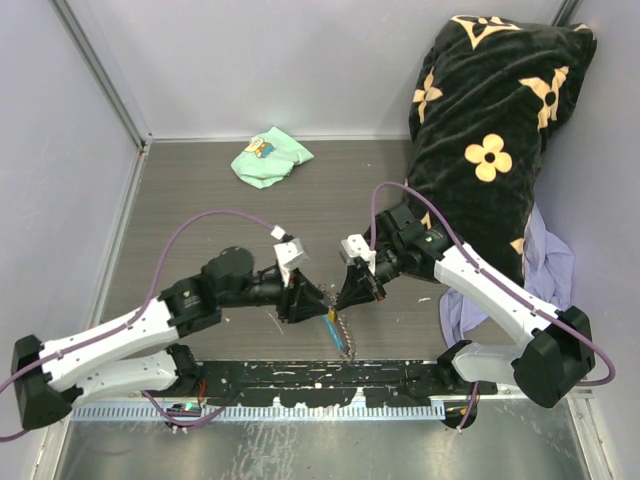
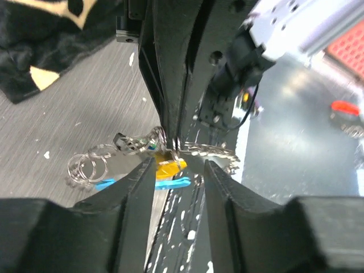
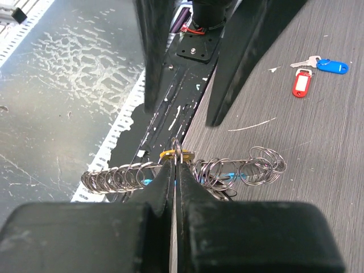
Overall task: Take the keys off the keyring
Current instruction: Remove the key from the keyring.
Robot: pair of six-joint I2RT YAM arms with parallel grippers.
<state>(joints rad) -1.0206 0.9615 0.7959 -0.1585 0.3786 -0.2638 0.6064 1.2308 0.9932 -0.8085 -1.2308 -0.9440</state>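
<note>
The keyring [image 3: 178, 147] is a silvery ring standing upright, and my right gripper [image 3: 176, 162] is shut on it. A key with a yellowish tag [image 3: 170, 154] hangs on that ring. Chains of linked rings [image 3: 114, 177] trail to both sides. My left gripper [image 2: 179, 165] is open just in front of the yellowish tag [image 2: 168, 168], touching nothing. A sky-blue fob [image 2: 173, 183] lies below it. Two loose keys, one with a red tag [image 3: 302, 83] and one with a blue tag [image 3: 331, 66], lie on the table. In the top view both grippers [image 1: 305, 300] [image 1: 352, 290] meet over the keyring [image 1: 338, 328].
A mint-green cloth [image 1: 268, 158] lies at the back of the table. A black flowered pillow [image 1: 500, 110] fills the back right, with a lavender cloth [image 1: 550, 270] beneath it. A black rail [image 1: 320, 378] runs along the near edge.
</note>
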